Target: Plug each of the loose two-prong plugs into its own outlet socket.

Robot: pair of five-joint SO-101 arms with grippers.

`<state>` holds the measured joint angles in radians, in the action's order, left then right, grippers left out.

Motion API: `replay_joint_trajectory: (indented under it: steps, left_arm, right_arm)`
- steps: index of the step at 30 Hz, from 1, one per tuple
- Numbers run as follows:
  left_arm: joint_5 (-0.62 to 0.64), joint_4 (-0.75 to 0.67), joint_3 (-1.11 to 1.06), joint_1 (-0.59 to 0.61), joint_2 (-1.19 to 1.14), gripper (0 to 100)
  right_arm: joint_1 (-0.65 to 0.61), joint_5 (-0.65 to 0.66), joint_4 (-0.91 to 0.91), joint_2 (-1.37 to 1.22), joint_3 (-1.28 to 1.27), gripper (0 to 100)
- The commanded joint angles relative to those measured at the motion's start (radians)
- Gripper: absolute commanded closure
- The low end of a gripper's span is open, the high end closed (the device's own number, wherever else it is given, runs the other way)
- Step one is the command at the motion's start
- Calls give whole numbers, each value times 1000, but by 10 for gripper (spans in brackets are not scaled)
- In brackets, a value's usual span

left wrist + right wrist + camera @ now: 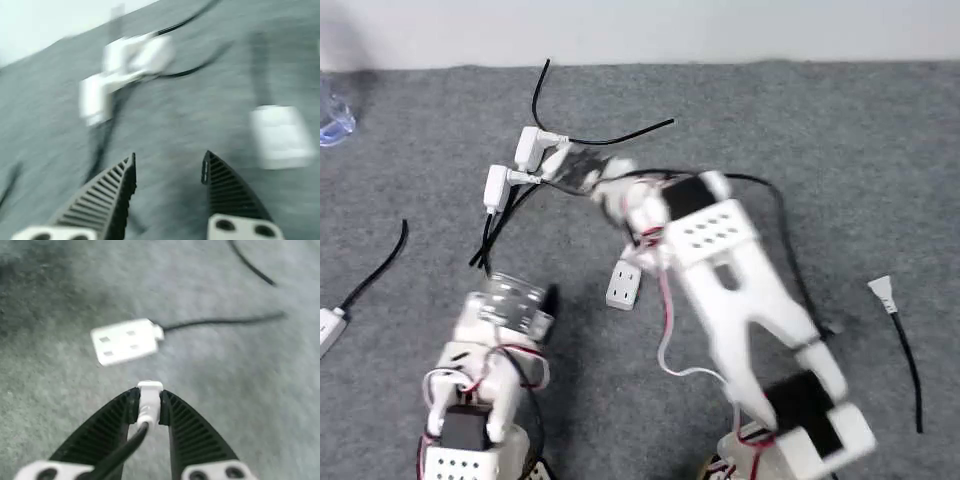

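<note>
no legible text, labels, numbers — none

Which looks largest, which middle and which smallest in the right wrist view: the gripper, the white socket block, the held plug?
1. right gripper, though it sits nearest the camera, which inflates it.
2. white socket block, farther off.
3. plug, partly hidden in that grip, so its full size is unsure.

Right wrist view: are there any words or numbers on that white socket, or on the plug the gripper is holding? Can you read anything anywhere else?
There are no words, numbers or signs to read in any view.
On the socket: plain white with dark slots, no print visible.
On the plug held in the right gripper: no mark visible.
On the loose plug lying on the carpet: too small to tell.
</note>
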<state>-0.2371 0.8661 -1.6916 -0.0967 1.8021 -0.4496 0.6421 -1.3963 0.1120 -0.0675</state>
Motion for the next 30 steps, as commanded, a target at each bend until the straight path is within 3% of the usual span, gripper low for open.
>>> replay_joint_trajectory:
  steps: [1, 5, 11, 18, 25, 30]
  left_arm:
    - [2, -95, 7, -155, 8, 800]
    - [71, -114, 7, -250, 6, 798]
    - [153, -193, 4, -262, -110, 797]
    - [152, -471, 56, -261, -537, 797]
    - [158, -502, 329, -262, -1054, 801]
    - [203, -499, 473, -304, -1252, 799]
  right_arm:
    - [79, -14, -64, 131, 6, 991]
    - [176, -107, -108, 162, -2, 991]
    - [240, -178, -64, 173, -152, 991]
    - [239, -242, 64, 173, -287, 991]
    - [237, -290, 208, 173, -400, 991]
    - [269, -282, 246, 173, -437, 991]
